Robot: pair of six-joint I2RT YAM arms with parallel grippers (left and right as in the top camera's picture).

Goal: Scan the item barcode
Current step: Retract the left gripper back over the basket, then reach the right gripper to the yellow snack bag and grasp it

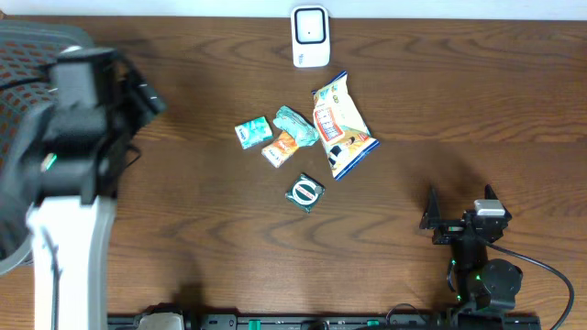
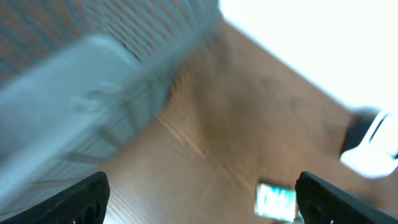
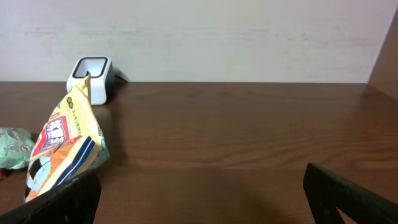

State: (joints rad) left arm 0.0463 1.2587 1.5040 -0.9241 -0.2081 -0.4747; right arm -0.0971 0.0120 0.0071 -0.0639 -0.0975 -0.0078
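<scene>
A white barcode scanner [image 1: 310, 37] stands at the table's far edge. In front of it lies a cluster of items: a yellow snack bag [image 1: 341, 124], a teal packet [image 1: 250, 133], an orange packet [image 1: 280, 148], a crumpled green wrapper [image 1: 296, 126] and a dark green square packet [image 1: 305, 192]. My left gripper [image 2: 203, 180] is raised high at the left, open and empty; its blurred view shows the teal packet [image 2: 275, 201] and the scanner [image 2: 373, 146]. My right gripper [image 3: 202, 174] rests open near the front right, empty, facing the snack bag [image 3: 62, 146] and scanner [image 3: 92, 79].
A grey mesh basket [image 1: 27, 64] sits at the table's left edge, under the left arm [image 1: 78, 137]. The right arm's base [image 1: 486, 280] and cable are at the front right. A pale wall [image 3: 199, 37] lies behind the table.
</scene>
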